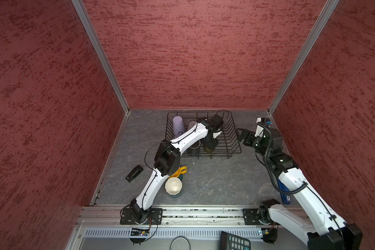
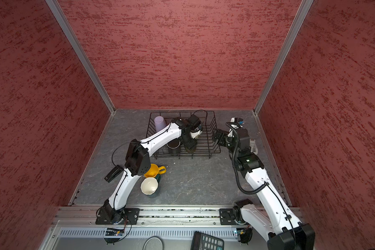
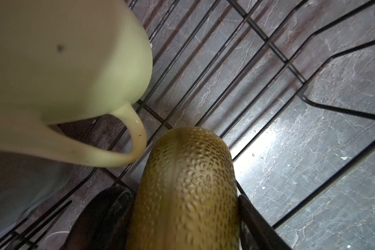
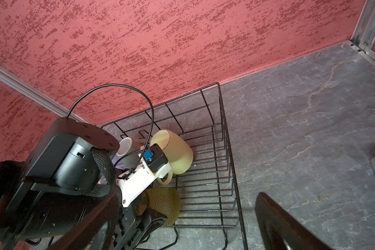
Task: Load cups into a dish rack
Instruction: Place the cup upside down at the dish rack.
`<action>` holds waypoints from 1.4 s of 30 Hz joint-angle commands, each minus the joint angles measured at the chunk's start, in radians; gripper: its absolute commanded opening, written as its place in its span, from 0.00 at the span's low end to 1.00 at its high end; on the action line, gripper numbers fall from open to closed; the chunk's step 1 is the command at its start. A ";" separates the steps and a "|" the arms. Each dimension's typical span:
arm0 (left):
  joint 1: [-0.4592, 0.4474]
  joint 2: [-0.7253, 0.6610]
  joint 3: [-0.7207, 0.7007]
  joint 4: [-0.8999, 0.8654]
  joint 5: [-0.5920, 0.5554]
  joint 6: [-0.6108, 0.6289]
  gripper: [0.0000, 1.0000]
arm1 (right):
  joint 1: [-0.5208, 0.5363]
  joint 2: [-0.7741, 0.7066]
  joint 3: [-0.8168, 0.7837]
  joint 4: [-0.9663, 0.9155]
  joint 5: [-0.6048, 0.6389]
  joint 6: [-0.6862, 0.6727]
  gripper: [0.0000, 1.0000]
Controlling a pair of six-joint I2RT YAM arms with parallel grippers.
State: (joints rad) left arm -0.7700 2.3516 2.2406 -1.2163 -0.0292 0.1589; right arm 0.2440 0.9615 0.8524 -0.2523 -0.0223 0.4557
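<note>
The black wire dish rack (image 1: 234, 134) stands at the back of the table. My left gripper (image 3: 182, 216) reaches into its front part, shut on the olive-brown glass (image 3: 188, 184), whose far end is down by the floor wires (image 4: 165, 203). A pale green mug (image 4: 178, 155) stands upright just behind it. A lilac tumbler (image 1: 178, 125), a clear glass (image 1: 192, 125) and a dark mug (image 1: 194, 147) are also in the rack. A yellow mug (image 1: 180, 171) and a dark teal mug (image 1: 173, 185) sit on the table by the left arm. My right gripper (image 1: 241, 135) hangs open beside the rack's right side, empty.
A black stapler (image 1: 134, 173) lies left of the left arm. A blue object (image 1: 285, 195) lies under the right arm, and a white object (image 2: 253, 146) sits near the right wall. A calculator (image 1: 234, 241) rests below the front rail. Red walls close in three sides.
</note>
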 commanded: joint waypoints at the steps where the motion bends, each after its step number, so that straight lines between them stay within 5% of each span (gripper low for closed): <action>1: -0.006 0.016 0.025 -0.017 -0.011 0.018 0.64 | -0.008 -0.001 -0.007 0.015 -0.009 0.008 0.99; 10: -0.011 0.015 0.025 -0.017 -0.014 0.028 0.78 | -0.008 -0.001 -0.006 0.016 -0.013 0.012 0.99; 22: -0.012 -0.029 0.016 0.014 -0.005 0.015 0.84 | -0.010 -0.006 0.016 -0.001 -0.018 0.004 0.99; 34: 0.016 -0.346 -0.217 0.342 -0.033 -0.024 0.86 | -0.010 -0.044 0.097 -0.070 -0.013 -0.039 0.95; 42: 0.043 -0.584 -0.436 0.610 -0.114 -0.043 0.99 | -0.008 0.024 0.155 -0.117 -0.103 -0.052 0.82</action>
State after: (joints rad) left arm -0.7444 1.8084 1.8530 -0.7448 -0.1139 0.1394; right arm 0.2401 0.9642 0.9508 -0.3359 -0.0639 0.4191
